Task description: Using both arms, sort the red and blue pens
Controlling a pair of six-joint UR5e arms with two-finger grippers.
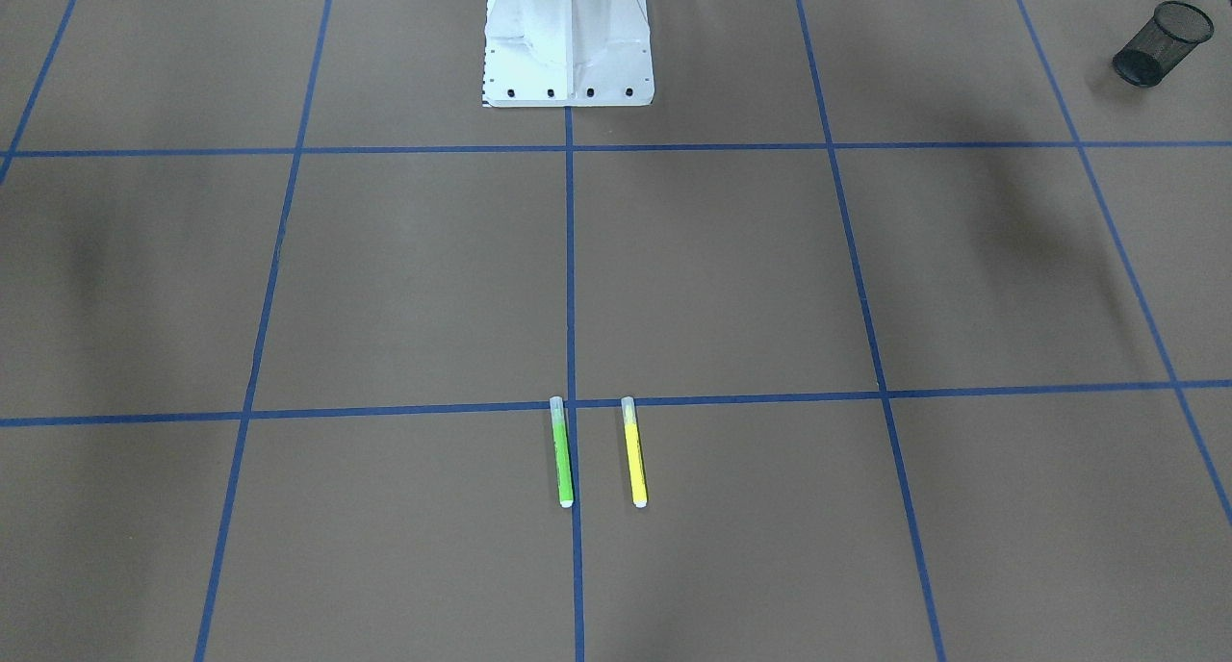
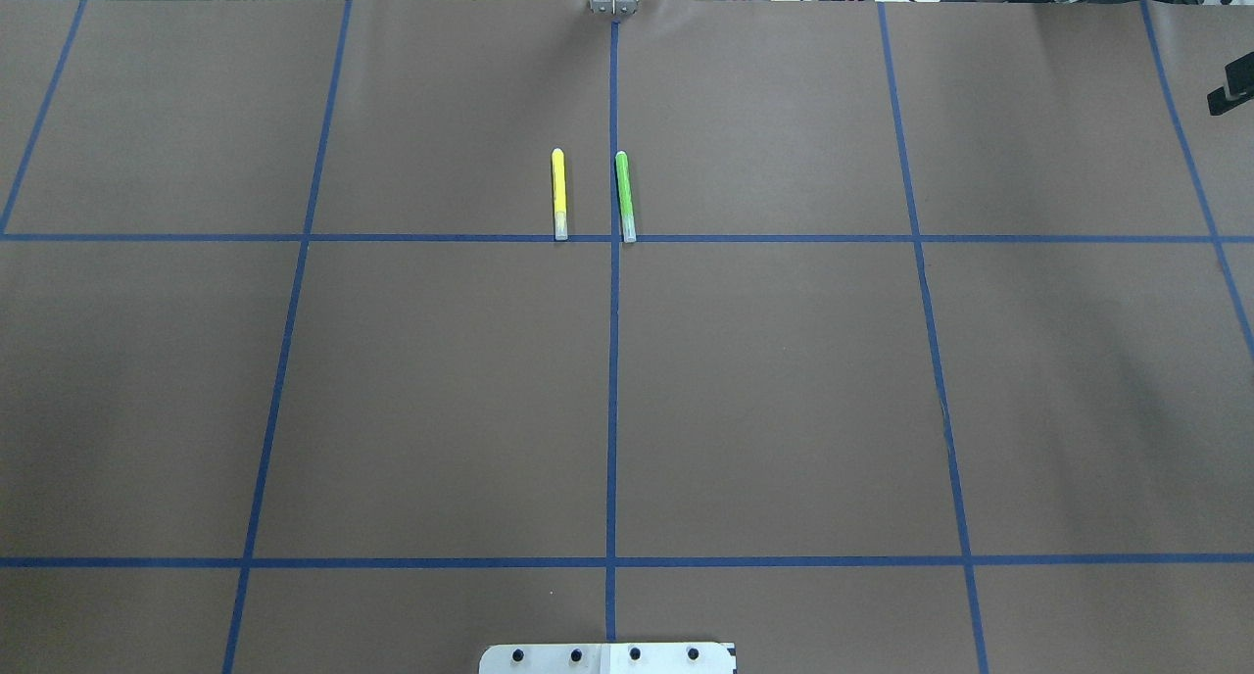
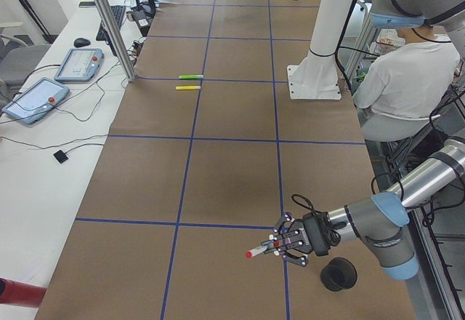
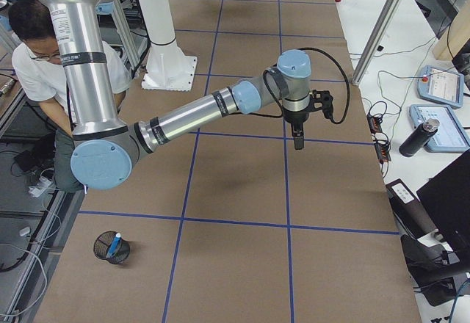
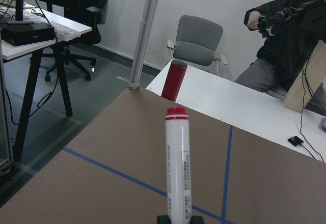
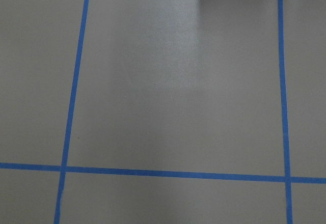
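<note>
Red-capped white-barrelled marker is the item in hand. The left gripper is clenched on its lower end, and the left wrist view shows the barrel projecting forward from the jaws, cap outermost. From the left-end camera I read the marker as roughly level above the table, just beside the black wire-mesh pen cup but not over its mouth. The blue-barrelled marker already stands in a second black mesh cup at the robot's right end of the table, so I judge that half of the sort done and the red half at the delivery step. The next move, as I judge it, calls for carrying the marker over the cup rim, tipping it toward upright so one end points into the opening, and only then releasing. A level drop risks the marker bridging the rim or rolling off. The right gripper hangs fingers-down above the table, carrying nothing; whether it is parted or closed I cannot tell from that side view. The work surface is a brown paper-covered table gridded with blue tape lines. A green clear-capped pen and a yellow clear-capped pen lie parallel and near each other by the centre line, well apart from the white metal pedestal; neither belongs to the sort. Around the table are a white side bench with two teach pendants, a red bottle, a grey chair and a seated person beside the pedestal.
</note>
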